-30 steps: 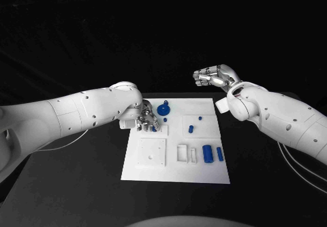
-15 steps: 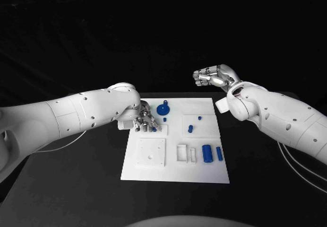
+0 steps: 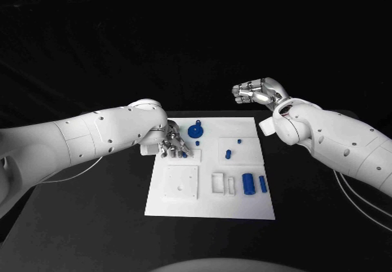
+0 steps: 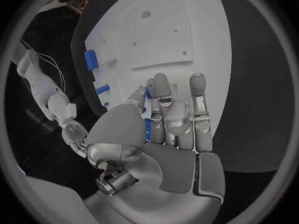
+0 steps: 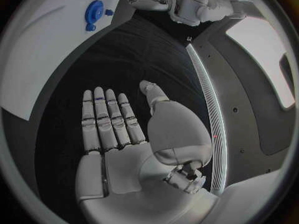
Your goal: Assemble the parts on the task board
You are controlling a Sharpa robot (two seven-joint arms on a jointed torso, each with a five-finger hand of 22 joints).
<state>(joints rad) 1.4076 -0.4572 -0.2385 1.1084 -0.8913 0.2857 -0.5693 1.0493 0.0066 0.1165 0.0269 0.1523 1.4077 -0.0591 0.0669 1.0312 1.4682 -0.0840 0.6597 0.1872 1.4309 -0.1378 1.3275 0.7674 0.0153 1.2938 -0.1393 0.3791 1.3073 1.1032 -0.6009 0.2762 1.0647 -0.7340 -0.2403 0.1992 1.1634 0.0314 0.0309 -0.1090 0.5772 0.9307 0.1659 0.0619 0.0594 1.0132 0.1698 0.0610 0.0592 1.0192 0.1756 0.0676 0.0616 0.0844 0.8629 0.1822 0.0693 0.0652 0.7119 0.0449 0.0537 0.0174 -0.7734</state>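
Observation:
The white task board [image 3: 245, 207] lies mid-table. My left hand [image 3: 173, 144] hovers over its far left part, fingers pointing down, pinching a slim blue peg [image 3: 184, 153] between thumb and fingers; the peg [image 4: 147, 128] is mostly hidden by the fingers [image 4: 163, 92]. A round blue knob [image 3: 196, 131] and a small blue pin [image 3: 197, 143] sit just right of that hand. My right hand [image 3: 260, 90] is raised beyond the board's far right corner and holds nothing; its fingers [image 5: 107, 117] lie straight and side by side.
Two short blue pins [image 3: 229, 153] [image 3: 239, 140] stand on a square plate. Two blue cylinders [image 3: 248, 184] [image 3: 263, 183] lie at the right. A white plate with holes [image 3: 182, 181] and a white slotted block [image 3: 219, 182] sit near the front. The blue knob [image 5: 95, 8] shows past the right hand.

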